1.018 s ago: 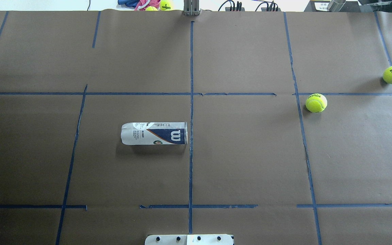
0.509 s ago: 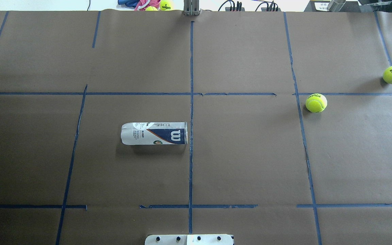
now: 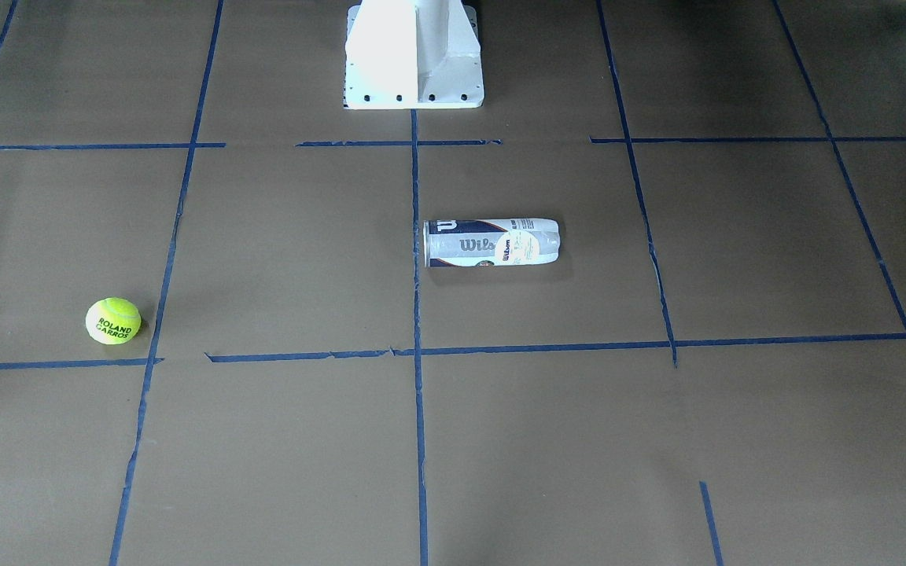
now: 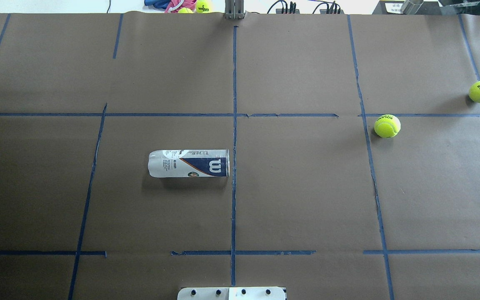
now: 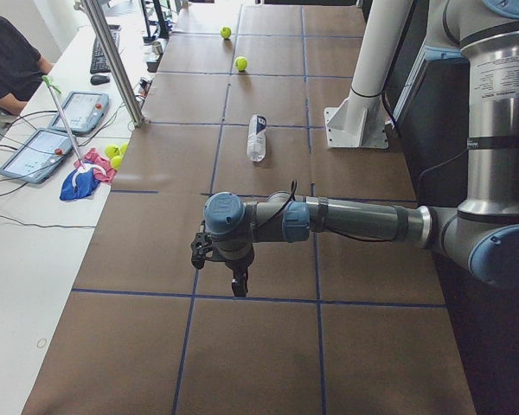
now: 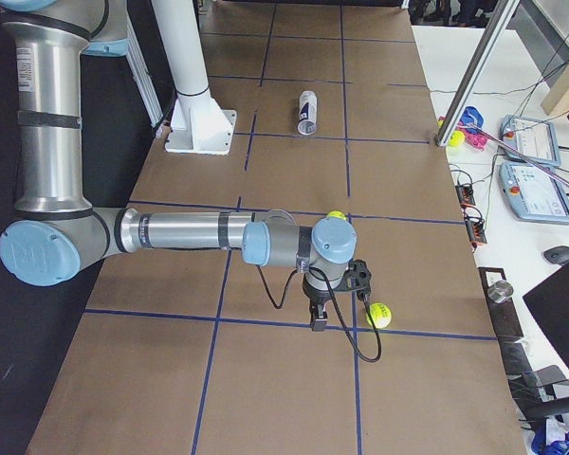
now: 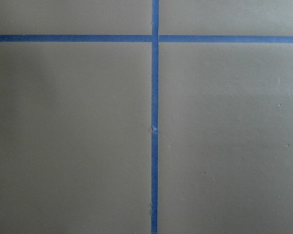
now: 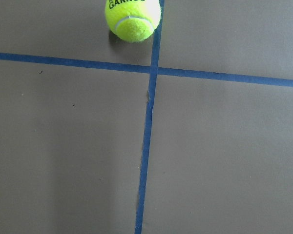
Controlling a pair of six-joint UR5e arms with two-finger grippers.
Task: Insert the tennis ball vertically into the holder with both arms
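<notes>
You have one fuzzy neon yellow-green tennis ball [image 6: 379, 315], lettered ROLAND GARROS, resting just beside the right claw [image 6: 315, 322], and a second ball [image 4: 387, 126] a little past that claw. Your holder [image 4: 188, 163], a clear navy-and-white Wilson can, lies on its side between the right claw and the left claw [image 5: 240, 287], well apart from both.

The left arm [image 5: 363, 222], across the middle of the left-end view, is made of silver-grey tubes joined by rounded grey housings with pale blue caps [image 5: 221, 212]. At upper right its thick tube carries a white sticker [image 5: 493, 79] with small print and a black band. A thin black cable [image 5: 287, 192] loops by the wrist, next to the black left gripper [image 5: 240, 288]. The right arm [image 6: 180, 230] looks the same, with a black right gripper [image 6: 316, 324]. The white pedestal [image 3: 414, 55] has a flat foot plate with dark bolts [image 3: 399, 98].
</notes>
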